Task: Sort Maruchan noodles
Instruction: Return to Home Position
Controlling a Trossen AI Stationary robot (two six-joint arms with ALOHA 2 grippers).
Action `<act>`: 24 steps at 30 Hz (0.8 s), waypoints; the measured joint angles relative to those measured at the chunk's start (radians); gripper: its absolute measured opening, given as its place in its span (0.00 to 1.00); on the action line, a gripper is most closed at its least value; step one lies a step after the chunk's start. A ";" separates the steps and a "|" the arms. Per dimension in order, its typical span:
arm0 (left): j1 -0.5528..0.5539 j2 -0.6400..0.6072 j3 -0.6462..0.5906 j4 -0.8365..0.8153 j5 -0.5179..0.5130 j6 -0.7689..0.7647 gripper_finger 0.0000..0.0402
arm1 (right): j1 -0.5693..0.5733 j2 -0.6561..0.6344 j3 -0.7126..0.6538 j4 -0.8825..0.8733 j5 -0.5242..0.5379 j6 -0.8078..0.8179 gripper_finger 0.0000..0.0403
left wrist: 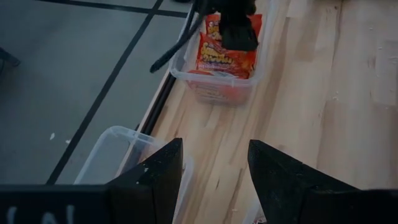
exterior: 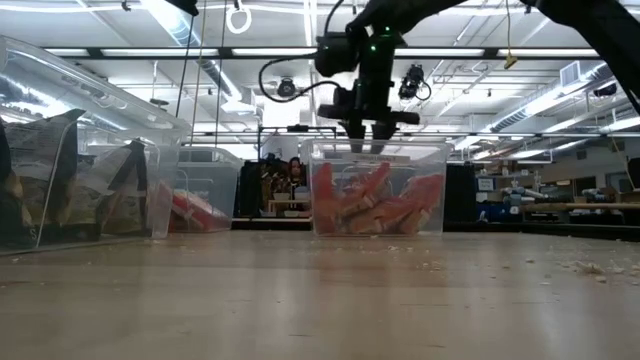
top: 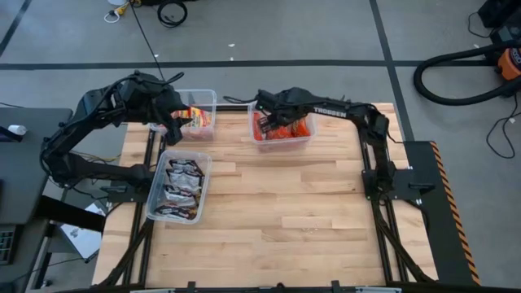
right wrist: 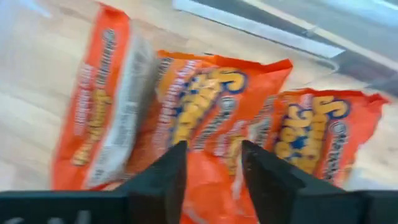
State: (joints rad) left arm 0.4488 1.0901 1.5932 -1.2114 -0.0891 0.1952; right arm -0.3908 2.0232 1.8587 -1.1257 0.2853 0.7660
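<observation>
Orange-red Maruchan packets (right wrist: 205, 106) lie in a heap in the clear bin (top: 281, 145) at the table's far middle. Yellow-and-red packets (top: 200, 119) sit in the far-left bin (top: 212, 96). Silver-black packets (top: 181, 185) fill the near-left bin (top: 203, 159). My right gripper (right wrist: 214, 149) is open and empty, and hovers just above the orange bin's rim, over about its middle, as the low view (exterior: 368, 130) shows. My left gripper (left wrist: 211, 146) is open and empty above the far-left bin (top: 175, 124).
The three bins stand along the table's left and far parts. Bare wood (top: 309, 212) spreads over the middle, right and near parts. Crumbs (exterior: 590, 268) lie on the tabletop. Beyond the far edge are floor cables (top: 171, 12) and a vacuum hose (top: 456, 77).
</observation>
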 joint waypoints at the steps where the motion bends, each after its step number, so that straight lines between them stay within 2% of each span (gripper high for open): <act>1: 0.000 0.000 0.000 0.000 0.000 0.000 0.47 | -0.011 -0.001 0.000 -0.010 -0.015 -0.030 0.41; 4: 0.000 -0.003 0.000 -0.008 -0.001 0.000 0.47 | -0.040 -0.002 -0.002 -0.027 -0.039 -0.180 0.50; 6: 0.000 -0.010 0.000 -0.016 0.000 0.001 0.47 | -0.048 -0.002 -0.002 -0.026 -0.007 -0.294 0.54; 10: 0.000 -0.055 -0.001 0.000 0.044 -0.028 0.47 | -0.032 -0.023 -0.002 0.038 0.072 -0.481 0.57; 12: 0.000 -0.089 -0.001 0.039 0.071 -0.071 0.47 | -0.021 -0.042 -0.002 0.124 0.063 -0.596 0.57; 14: -0.001 -0.128 -0.012 0.108 0.090 -0.123 0.47 | -0.015 -0.063 -0.002 0.247 -0.035 -0.710 0.55; 18: -0.004 -0.190 -0.039 0.209 0.083 -0.197 0.47 | -0.020 -0.104 -0.002 0.473 -0.327 -0.862 0.49; 21: -0.004 -0.212 -0.042 0.213 -0.019 -0.239 0.47 | -0.033 -0.134 -0.002 0.572 -0.457 -0.905 0.43; 24: -0.004 -0.221 -0.042 0.193 -0.140 -0.209 0.47 | -0.050 -0.167 -0.002 0.602 -0.566 -0.940 0.35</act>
State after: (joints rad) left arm 0.4450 0.8692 1.5511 -1.0183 -0.2293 -0.0141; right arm -0.4411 1.8565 1.8568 -0.5241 -0.2811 -0.1742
